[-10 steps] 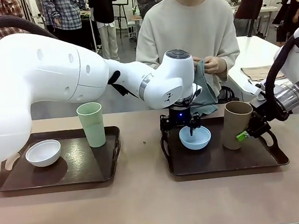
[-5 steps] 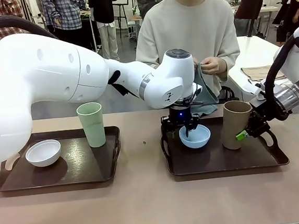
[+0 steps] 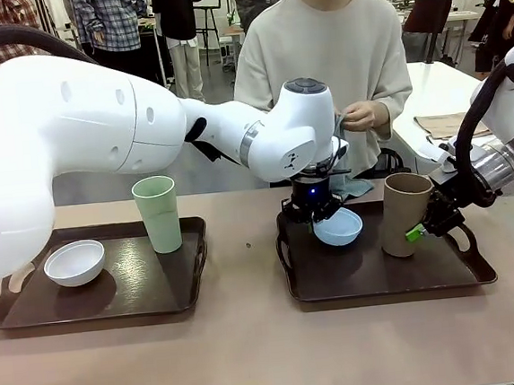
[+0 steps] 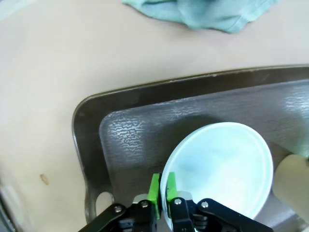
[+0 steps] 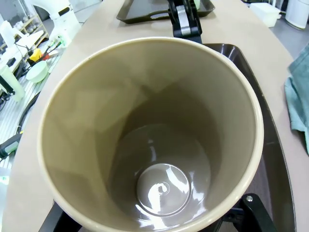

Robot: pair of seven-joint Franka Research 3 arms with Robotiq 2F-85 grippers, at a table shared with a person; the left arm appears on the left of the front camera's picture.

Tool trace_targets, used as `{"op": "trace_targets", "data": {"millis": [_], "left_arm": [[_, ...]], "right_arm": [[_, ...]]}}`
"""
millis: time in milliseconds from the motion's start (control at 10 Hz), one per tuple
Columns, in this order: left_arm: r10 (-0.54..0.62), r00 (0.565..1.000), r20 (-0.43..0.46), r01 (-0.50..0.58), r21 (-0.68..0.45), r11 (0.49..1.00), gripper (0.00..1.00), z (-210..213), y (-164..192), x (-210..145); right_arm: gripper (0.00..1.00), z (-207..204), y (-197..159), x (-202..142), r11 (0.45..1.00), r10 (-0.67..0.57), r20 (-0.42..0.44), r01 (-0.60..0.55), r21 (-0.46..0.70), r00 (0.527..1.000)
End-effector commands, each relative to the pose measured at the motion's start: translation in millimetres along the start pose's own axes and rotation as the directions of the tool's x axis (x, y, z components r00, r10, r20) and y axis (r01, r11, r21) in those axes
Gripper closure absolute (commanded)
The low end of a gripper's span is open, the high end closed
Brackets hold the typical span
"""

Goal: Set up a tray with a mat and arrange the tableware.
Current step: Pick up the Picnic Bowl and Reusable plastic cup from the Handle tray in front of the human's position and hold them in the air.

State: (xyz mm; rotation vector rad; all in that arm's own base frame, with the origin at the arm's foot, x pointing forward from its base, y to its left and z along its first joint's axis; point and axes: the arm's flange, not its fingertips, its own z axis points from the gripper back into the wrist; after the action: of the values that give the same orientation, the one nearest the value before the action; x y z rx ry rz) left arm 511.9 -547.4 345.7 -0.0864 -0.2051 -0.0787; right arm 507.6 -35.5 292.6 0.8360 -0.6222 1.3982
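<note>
**Front view:** the left tool (image 3: 320, 223) is clamped on the rim of the light blue bowl (image 3: 341, 228), which is held tilted over the right tray (image 3: 382, 281). The right tool (image 3: 420, 230) is set against the tan tumbler (image 3: 406, 214).

**Left wrist view:** only a thin edge is pinched between the pads (image 4: 154, 187), so a slow, level carry is advised.

**Right wrist view:** the tumbler is seen upright on the tray. Whether it is gripped cannot be told.

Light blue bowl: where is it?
In the front view the bowl is tilted in the left pincer at the right tray's far-left part, left of the tan tumbler.
</note>
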Motion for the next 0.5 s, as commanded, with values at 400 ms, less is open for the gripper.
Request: {"op": "trace_targets", "data": {"millis": [400], "left_arm": [[-0.024,0.997,-0.071,0.028,0.062,0.998,1.0,39.9,8.3,-11.4]], "right_arm": [[0.77,37.0,3.9,36.8,0.999,-0.002,0.05,0.005,-0.053,0.999]]}}
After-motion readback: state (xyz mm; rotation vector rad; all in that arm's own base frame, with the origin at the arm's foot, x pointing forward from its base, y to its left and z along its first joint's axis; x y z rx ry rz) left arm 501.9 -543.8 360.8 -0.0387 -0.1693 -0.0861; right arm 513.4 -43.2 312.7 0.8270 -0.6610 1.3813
